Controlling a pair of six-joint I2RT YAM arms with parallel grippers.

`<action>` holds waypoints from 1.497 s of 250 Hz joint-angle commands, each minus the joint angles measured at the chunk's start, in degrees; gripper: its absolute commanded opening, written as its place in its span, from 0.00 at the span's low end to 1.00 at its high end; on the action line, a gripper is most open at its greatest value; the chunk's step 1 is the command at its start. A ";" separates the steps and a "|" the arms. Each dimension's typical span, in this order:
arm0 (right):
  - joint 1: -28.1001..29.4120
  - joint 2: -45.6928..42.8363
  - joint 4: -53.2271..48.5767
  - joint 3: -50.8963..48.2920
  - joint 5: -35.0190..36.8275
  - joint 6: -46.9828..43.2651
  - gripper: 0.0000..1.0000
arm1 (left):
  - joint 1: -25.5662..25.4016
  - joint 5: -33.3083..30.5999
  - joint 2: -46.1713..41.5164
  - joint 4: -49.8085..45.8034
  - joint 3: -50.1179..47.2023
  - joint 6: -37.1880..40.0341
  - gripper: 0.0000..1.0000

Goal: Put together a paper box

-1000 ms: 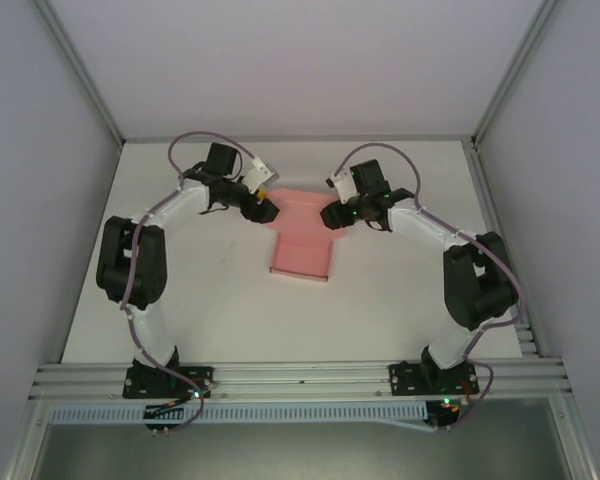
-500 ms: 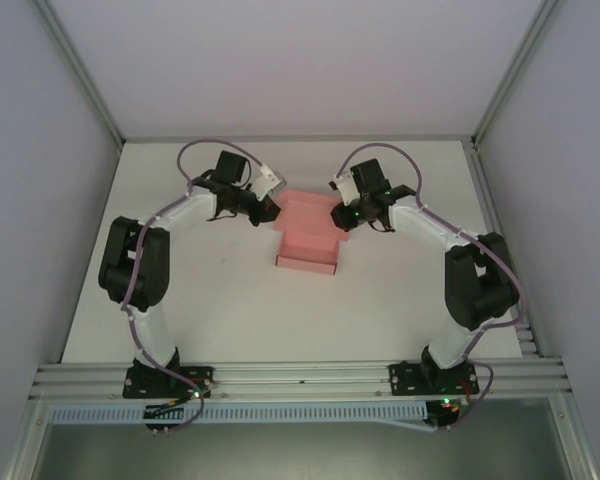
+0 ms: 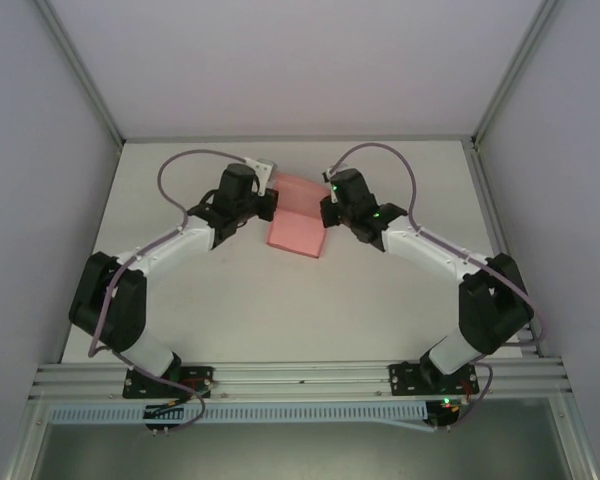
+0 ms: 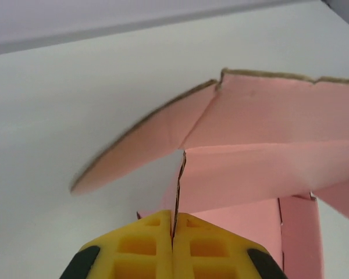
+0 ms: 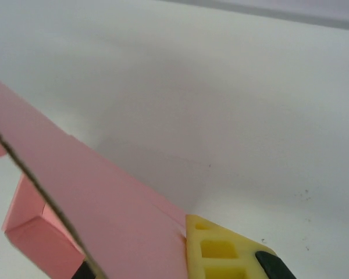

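Box (image 3: 298,228) at middle of table (image 3: 260,300), toward far edge, partly folded, between my grippers. Left gripper (image 4: 173,224): pinched tight on thin card edge; near flap blurred. Right gripper (image 3: 328,211): one yellow pad (image 5: 218,250) against card, other pad hidden behind it, so grip uncertain.

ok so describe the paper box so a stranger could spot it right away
On the white table, look toward the far edge, where the two arms meet. Between the left gripper and the right gripper is the paper box, a partly folded thin-card piece with flaps raised. It is the only pink thing among white and black.
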 commanded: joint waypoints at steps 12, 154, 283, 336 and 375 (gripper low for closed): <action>3.52 2.62 14.48 -1.08 18.20 14.90 0.01 | -5.98 -8.08 -3.52 11.73 -5.19 -12.04 0.00; 6.33 9.32 44.15 -13.88 19.41 1.06 0.06 | -9.06 -7.33 -2.96 32.96 -21.59 -3.59 0.00; 8.72 7.66 54.63 -27.57 15.07 5.85 0.05 | -10.25 -3.55 -0.35 34.60 -20.87 -13.14 0.00; 10.39 6.24 53.79 -28.21 18.33 4.08 0.05 | -10.87 -1.72 2.63 37.05 -23.14 -13.37 0.00; 10.58 5.50 55.50 -30.73 19.21 3.24 0.06 | -10.84 -0.91 1.60 39.80 -28.64 -8.26 0.00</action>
